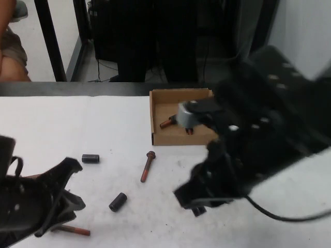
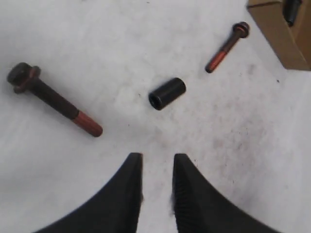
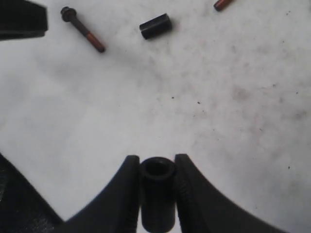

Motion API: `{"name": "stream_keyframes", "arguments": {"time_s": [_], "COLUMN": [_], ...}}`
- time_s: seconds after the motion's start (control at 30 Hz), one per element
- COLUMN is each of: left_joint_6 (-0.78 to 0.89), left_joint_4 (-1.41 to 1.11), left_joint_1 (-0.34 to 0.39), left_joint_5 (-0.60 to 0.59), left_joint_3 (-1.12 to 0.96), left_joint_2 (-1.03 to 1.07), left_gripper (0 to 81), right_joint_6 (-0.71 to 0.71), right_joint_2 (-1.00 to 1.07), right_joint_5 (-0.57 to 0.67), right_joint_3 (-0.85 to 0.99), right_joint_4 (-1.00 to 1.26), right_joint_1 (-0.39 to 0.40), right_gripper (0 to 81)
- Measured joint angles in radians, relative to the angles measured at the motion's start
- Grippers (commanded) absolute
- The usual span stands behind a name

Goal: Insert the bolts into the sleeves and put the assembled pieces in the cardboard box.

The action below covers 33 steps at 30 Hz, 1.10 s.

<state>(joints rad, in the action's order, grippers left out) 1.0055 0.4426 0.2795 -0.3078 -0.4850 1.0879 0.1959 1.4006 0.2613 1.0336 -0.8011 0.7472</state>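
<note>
Away from box (image 1: 178, 138), right gripper (image 3: 156, 162) clasping sleeve (image 3: 157, 204)

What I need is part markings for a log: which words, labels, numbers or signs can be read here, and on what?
None: no readable text stands on the cardboard box, the sleeves or the bench.
Any stamps on the bolt heads are too blurred to read.

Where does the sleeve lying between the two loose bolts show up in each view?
High view: sleeve on the bench, between middle bolt and front bolt.
Left wrist view: sleeve ahead of the left claw, between both bolts.
Right wrist view: sleeve beside the front bolt.
Shared landmark: the front bolt.
</note>
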Motion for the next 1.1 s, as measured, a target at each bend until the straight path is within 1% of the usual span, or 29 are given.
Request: {"name": "stream_keyframes", "arguments": {"time_s": [0.03,0.07,0.13,0.17,0.27,0.5,0.67,0.73,0.83,0.87,0.93,1.03,1.07,1.1], "left_joint_6": [0.019,0.023,0.027,0.027,0.039,0.101,0.137,0.196,0.226,0.229,0.218,0.207,0.206,0.212], "left_joint_4": [0.033,0.056,0.101,0.125,0.177,0.151,0.091,0.088,0.142,0.204,0.260,0.301,0.305,0.308], "left_joint_1": [0.000,0.000,0.000,0.000,0.000,0.000,-0.003,-0.019,-0.034,-0.035,-0.035,-0.035,-0.035,-0.038], "left_joint_5": [0.023,0.029,0.039,0.041,0.040,0.046,0.084,0.049,0.024,0.029,0.044,0.060,0.063,0.066], "left_joint_3": [-0.042,-0.068,-0.118,-0.145,-0.221,-0.267,-0.267,-0.264,-0.264,-0.261,-0.260,-0.260,-0.260,-0.260], "left_joint_2": [0.048,0.076,0.132,0.162,0.239,0.287,0.287,0.292,0.313,0.320,0.320,0.320,0.320,0.320], "left_gripper": [19.8,18.1,14.7,13.1,10.1,10.1,10.1,10.2,10.3,10.8,15.4,27.7,34.2,38.4], "right_joint_6": [0.001,0.000,0.004,0.006,0.005,0.005,-0.011,-0.012,-0.014,-0.014,-0.014,-0.014,-0.014,-0.014], "right_joint_2": [-0.032,-0.101,-0.137,-0.197,-0.239,-0.293,-0.294,-0.294,-0.294,-0.294,-0.294,-0.294,-0.294,-0.294], "right_joint_5": [0.004,0.009,0.013,0.014,0.013,0.023,0.025,0.030,0.045,0.054,0.066,0.078,0.079,0.079], "right_joint_3": [-0.021,-0.060,-0.077,-0.101,-0.117,-0.122,-0.125,-0.127,-0.127,-0.127,-0.127,-0.127,-0.127,-0.127], "right_joint_4": [0.007,0.014,0.017,0.025,0.027,0.027,0.027,0.027,0.027,0.027,0.023,0.007,0.004,0.003], "right_joint_1": [0.000,0.002,0.002,0.002,0.002,0.002,0.002,0.002,0.002,0.002,0.002,0.002,0.002,0.002], "right_gripper": [0.3,0.3,0.3,0.3,0.3,0.3,0.3,0.3,0.3,0.3,0.3,0.3,0.3,0.3]}}
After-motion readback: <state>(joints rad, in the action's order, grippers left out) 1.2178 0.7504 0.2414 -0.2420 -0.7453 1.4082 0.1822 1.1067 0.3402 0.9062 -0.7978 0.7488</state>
